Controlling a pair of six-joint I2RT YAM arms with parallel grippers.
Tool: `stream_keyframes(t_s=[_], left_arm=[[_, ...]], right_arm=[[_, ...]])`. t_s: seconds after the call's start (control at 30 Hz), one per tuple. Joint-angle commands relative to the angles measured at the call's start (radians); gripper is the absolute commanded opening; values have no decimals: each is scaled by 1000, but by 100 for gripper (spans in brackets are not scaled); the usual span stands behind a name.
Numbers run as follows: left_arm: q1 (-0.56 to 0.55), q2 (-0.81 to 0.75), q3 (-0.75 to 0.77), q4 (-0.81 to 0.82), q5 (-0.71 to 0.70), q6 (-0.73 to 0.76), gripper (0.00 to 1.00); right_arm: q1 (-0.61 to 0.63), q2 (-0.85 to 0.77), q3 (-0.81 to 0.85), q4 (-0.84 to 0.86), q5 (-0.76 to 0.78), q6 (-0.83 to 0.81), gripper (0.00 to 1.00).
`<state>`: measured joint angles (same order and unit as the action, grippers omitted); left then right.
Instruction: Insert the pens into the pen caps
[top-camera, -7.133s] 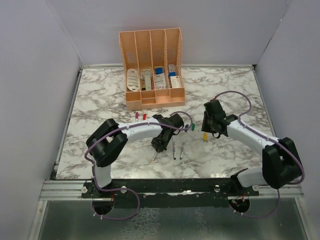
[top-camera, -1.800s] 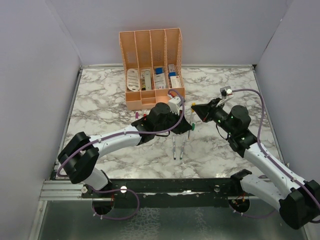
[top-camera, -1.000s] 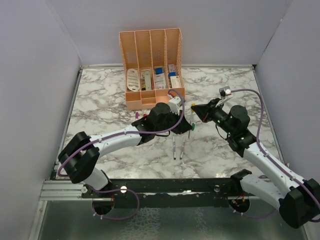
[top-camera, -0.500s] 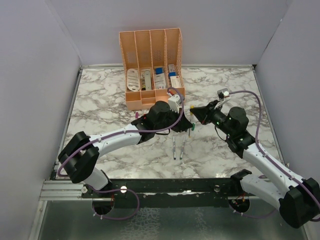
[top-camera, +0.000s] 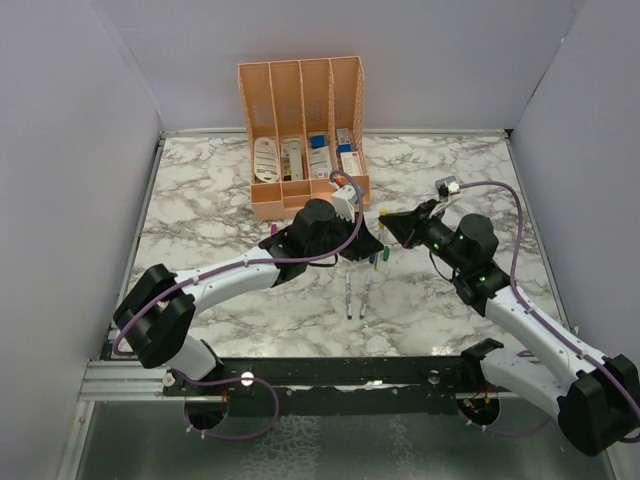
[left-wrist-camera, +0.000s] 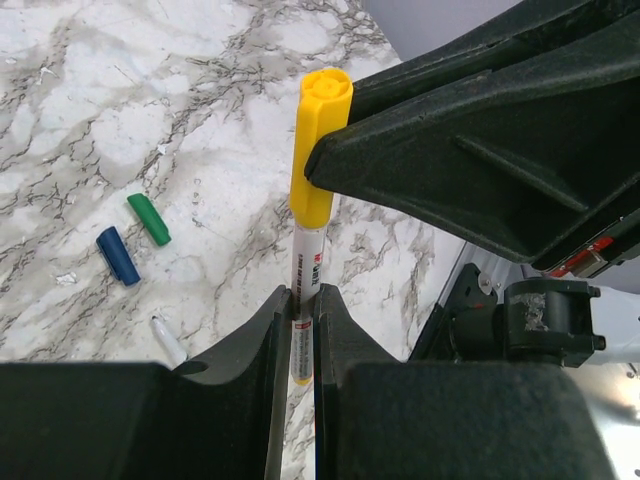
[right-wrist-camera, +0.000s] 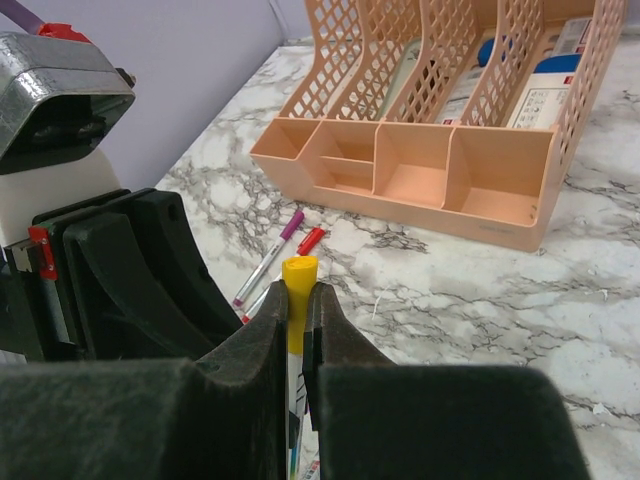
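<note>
My left gripper (left-wrist-camera: 302, 292) is shut on the barrel of the yellow pen (left-wrist-camera: 305, 265) and holds it upright above the table. My right gripper (right-wrist-camera: 297, 292) is shut on the yellow cap (right-wrist-camera: 298, 285), which sits over the pen's upper end (left-wrist-camera: 320, 140). The grippers meet in the top view, left (top-camera: 362, 246) and right (top-camera: 388, 220). The blue cap (left-wrist-camera: 118, 255) and green cap (left-wrist-camera: 148, 218) lie loose on the marble. Two uncapped pens (top-camera: 348, 297) (top-camera: 365, 297) lie side by side nearer the bases. The purple-capped pen (right-wrist-camera: 268, 256) and red-capped pen (right-wrist-camera: 305, 243) lie by the organiser.
The peach organiser (top-camera: 305, 195) with white boxes and cards stands at the back centre, close behind the grippers. Its front trays (right-wrist-camera: 420, 185) show in the right wrist view. Grey walls enclose the marble table (top-camera: 200, 200) on three sides.
Seven seconds ago the yellow cap lay on the table and my left gripper was at the lying pens. Since then both grippers have risen and met, the left closing in slightly over the last second.
</note>
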<state>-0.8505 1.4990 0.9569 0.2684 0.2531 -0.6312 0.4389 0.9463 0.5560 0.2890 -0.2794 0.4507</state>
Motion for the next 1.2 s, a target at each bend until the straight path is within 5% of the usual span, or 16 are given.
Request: stream_keyframes(t_s=[0.0, 1.0, 1.17], left_arm=[[60, -78, 20, 174, -116, -16, 0], [156, -49, 82, 186, -76, 16, 0], [157, -61, -1, 113, -61, -16, 0]], right_arm=[[4, 31, -22, -117, -101, -28, 1], [107, 187, 71, -250, -20, -82, 1], [107, 217, 139, -233, 62, -77, 20]])
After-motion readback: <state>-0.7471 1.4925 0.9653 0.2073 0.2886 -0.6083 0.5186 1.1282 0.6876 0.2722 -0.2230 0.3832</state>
